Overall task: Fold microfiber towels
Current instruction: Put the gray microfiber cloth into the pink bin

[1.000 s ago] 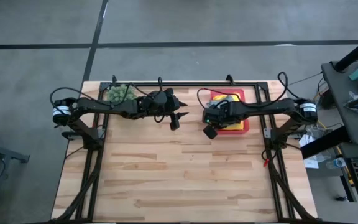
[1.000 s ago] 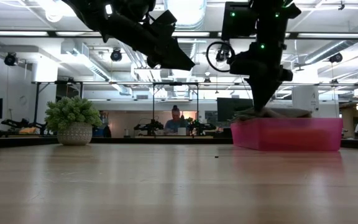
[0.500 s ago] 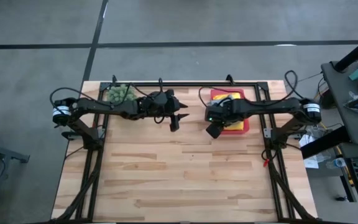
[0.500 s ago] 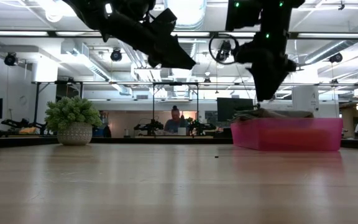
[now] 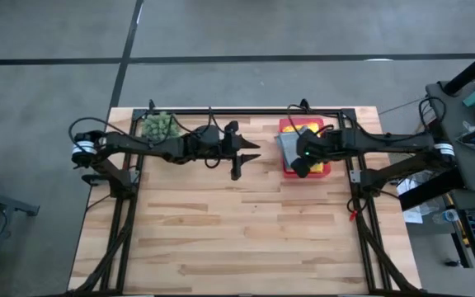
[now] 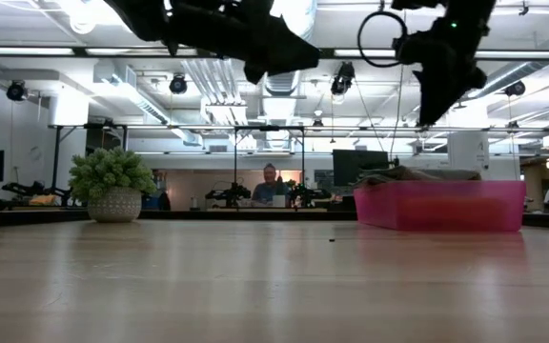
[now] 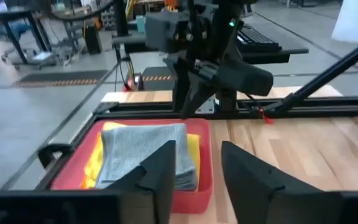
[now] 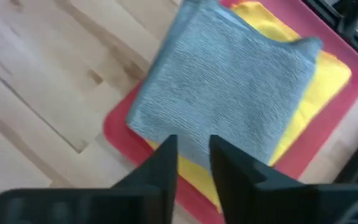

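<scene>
A folded grey towel (image 8: 222, 87) lies flat on a yellow towel (image 8: 325, 81) in the pink tray (image 5: 326, 169) at the table's far right. The left wrist view also shows the grey towel (image 7: 145, 152) and the yellow one (image 7: 193, 149). My right gripper (image 5: 298, 170) hangs well above the tray's near left part, pointing steeply down. Its fingers stand a little apart and nothing is between them. My left gripper (image 5: 246, 157) hovers high over the far middle of the table. It points about level at the tray, open, with nothing between its fingers.
A spiky green plant in a pot (image 5: 159, 124) stands at the far left corner. The black frame rail (image 5: 246, 110) runs along the table's far edge, and the arms' mounts stand at both sides. Bare wood (image 5: 246, 223) makes up the middle and near part of the table.
My right gripper has risen off the towel stack in the tray and drawn back toward the table's right edge. The grey towel stays lying on the stack. My left gripper has tipped up toward level and gone slightly up and toward the tray.
</scene>
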